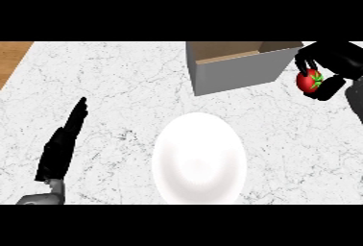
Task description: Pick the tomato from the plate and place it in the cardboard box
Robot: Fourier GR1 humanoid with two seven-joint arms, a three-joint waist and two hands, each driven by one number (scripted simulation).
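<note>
At the far left, a strip of brown wooden surface (14,60) is showing beyond the edge of the white marble-patterned counter (106,96). Lower left, the robot's black left hand (62,144) is resting open near the view's edge, fingers straight and pointing up the counter, holding nothing and lying well apart from everything in play.

In the centre, the round white plate (199,158) is sitting bare — the tomato is no longer on it. Above and to the right, the open grey-sided cardboard box (237,67) is standing upright, its brown interior and flaps facing up.

At the right edge, the robot's black right hand (327,65) is curling around the small round red tomato (309,81) with its green stem cap, fingers arching over the top and the thumb closing in from below. The fruit is hanging just beside the box's right wall, outside it and not over the opening.

That is the relation the next move appears to turn on: the box mouth lies to the left of the held tomato and a little further up the view, so the right hand — by far the nearer of the two — would likely need to carry it leftward over the rim before letting go. The tomato is looking glossy, whole and nearly spherical, with no long axis to align.
</note>
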